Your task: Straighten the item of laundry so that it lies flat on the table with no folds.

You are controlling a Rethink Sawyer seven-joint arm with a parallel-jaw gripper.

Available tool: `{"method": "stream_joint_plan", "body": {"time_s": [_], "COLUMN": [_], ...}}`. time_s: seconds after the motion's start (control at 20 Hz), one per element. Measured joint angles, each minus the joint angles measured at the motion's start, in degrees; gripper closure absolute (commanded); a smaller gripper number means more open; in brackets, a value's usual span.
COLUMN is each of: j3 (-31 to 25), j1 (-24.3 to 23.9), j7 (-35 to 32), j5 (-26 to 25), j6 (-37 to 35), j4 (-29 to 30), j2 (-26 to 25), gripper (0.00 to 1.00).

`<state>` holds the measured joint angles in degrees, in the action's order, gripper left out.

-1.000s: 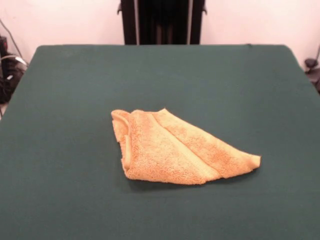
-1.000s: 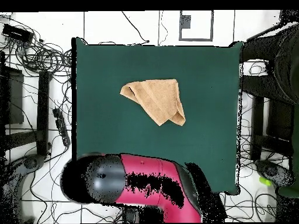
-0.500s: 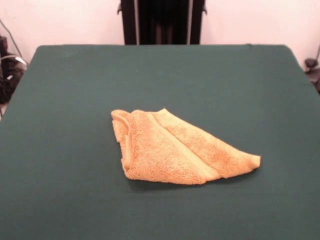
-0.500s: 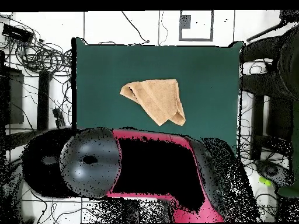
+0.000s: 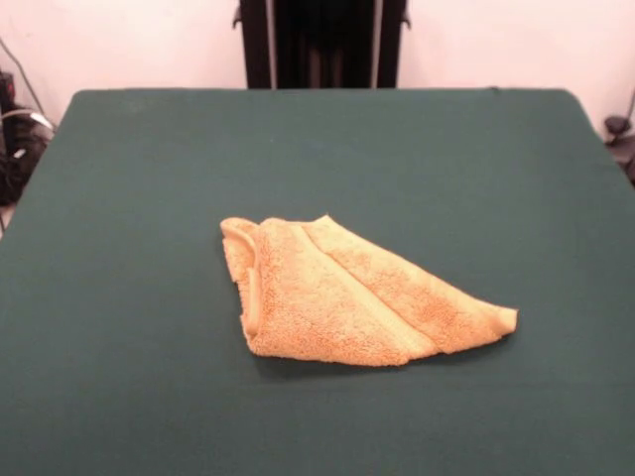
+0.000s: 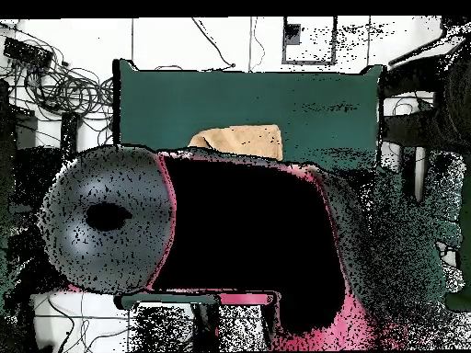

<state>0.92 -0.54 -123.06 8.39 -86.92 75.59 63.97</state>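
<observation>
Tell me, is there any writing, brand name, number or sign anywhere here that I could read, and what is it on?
None can be read. The towel and the green table bear no writing, and the red arm in the overhead view shows no lettering. The gripper is not in view.

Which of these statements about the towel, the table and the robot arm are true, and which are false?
1. The towel lies flat with no folds. False: it is folded over on itself, in a rough triangle.
2. The towel rests on the green table. True.
3. In the front view, the claw is gripping the towel. False: no claw shows there.
4. In the overhead view, the arm hides part of the towel. True.
</observation>
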Motion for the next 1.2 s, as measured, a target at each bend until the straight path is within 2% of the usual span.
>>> {"method": "stream_joint_plan", "body": {"time_s": [0.25,0.45,0.65,0.8,1.0,1.2], "j3": [-0.4,-0.4,-0.4,0.2,0.3,0.3], "j1": [0.0,0.0,0.2,1.4,2.7,3.3], "j7": [-1.8,-1.8,-1.8,-1.8,-1.8,-1.8], "j5": [-0.2,-1.0,-4.6,-9.6,-12.9,-13.6], "j6": [-1.0,-3.3,-8.7,-10.0,-7.1,-1.4], "j4": [-6.2,-10.6,-13.5,-13.8,-11.0,-5.9], "j2": [-8.1,-17.2,-25.6,-30.3,-32.3,-31.3], "gripper": [0.0,0.0,0.0,0.0,0.0,0.0]}}
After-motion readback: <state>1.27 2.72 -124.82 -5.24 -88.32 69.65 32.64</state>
